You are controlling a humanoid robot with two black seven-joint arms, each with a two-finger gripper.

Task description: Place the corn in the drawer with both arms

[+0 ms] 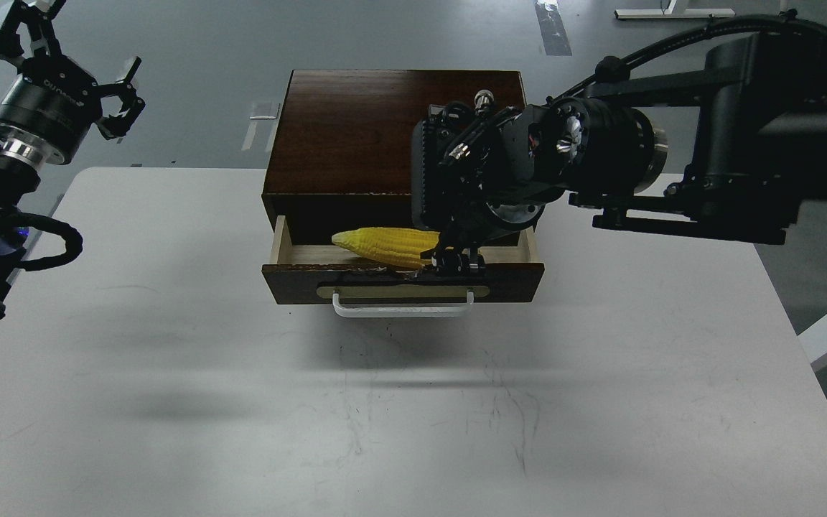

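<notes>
On the white surface [169, 402], a dark wooden box [356, 129] is being seen with its drawer [298, 281] pulled partway out toward the viewer. Inside the drawer's pale wood interior, the corn [383, 245] is lying on its side, tapered tip pointing left, thick end at the right. The right claw [456, 260] is being held down into the drawer at the corn's thick end, fingertips just above the chipped front edge. The right claw is being viewed dark and end-on, so whether it is gripping the corn or standing apart cannot be told. The white bar handle [403, 306] on its brass-coloured plate is being left untouched. The left claw [26, 18] is being held high at the far left, well apart from the box, fingers spread wide and holding nothing.
</notes>
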